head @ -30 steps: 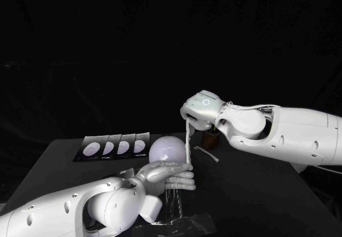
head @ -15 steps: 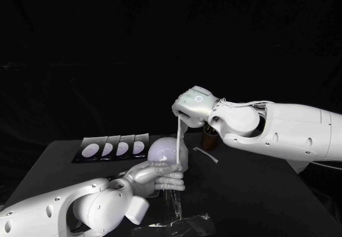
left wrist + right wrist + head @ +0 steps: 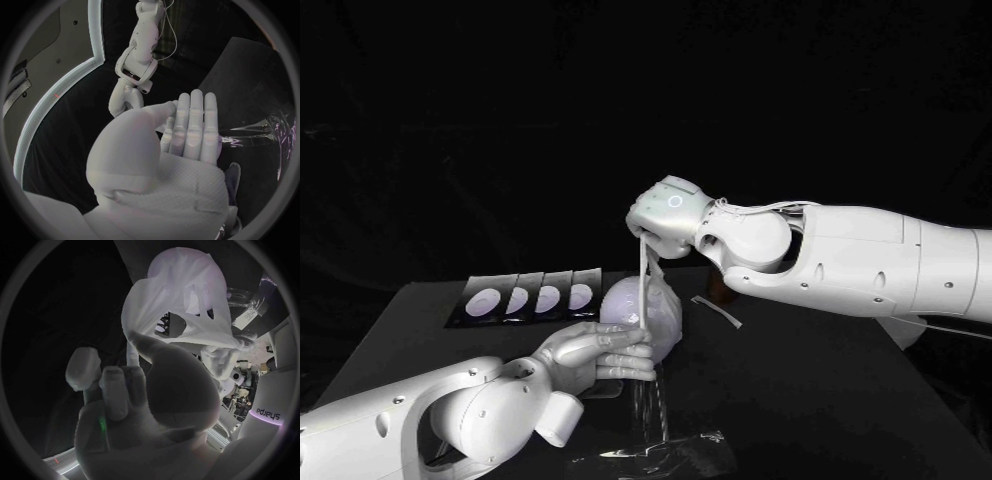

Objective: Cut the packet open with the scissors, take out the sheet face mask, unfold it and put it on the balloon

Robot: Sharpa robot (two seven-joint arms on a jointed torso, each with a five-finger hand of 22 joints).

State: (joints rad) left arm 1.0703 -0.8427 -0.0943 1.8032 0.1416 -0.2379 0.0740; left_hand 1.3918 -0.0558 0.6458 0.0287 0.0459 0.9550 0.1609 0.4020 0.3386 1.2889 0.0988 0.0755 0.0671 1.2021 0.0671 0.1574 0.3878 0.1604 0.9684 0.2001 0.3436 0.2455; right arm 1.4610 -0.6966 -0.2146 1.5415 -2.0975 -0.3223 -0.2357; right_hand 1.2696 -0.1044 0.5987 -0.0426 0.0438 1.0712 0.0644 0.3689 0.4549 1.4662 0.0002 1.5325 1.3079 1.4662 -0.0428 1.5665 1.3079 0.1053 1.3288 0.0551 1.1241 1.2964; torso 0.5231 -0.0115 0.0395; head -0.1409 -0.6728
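The right hand (image 3: 664, 215) had gone more toward the left arm's side than a second before. It had pulled the sheet mask (image 3: 646, 270) along with it. The sheet mask now hung partly over the balloon (image 3: 620, 300). The right hand was up above the balloon, fingers pointing mostly sideways and pinched on the top of the sheet mask. The left hand (image 3: 606, 352) sat low beside the balloon, with thumb and fingers squeezing the sheet mask's bottom end.

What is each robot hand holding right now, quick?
Left robot hand: pinching the sheet mask's lower end.
Right robot hand: pinching its upper end.
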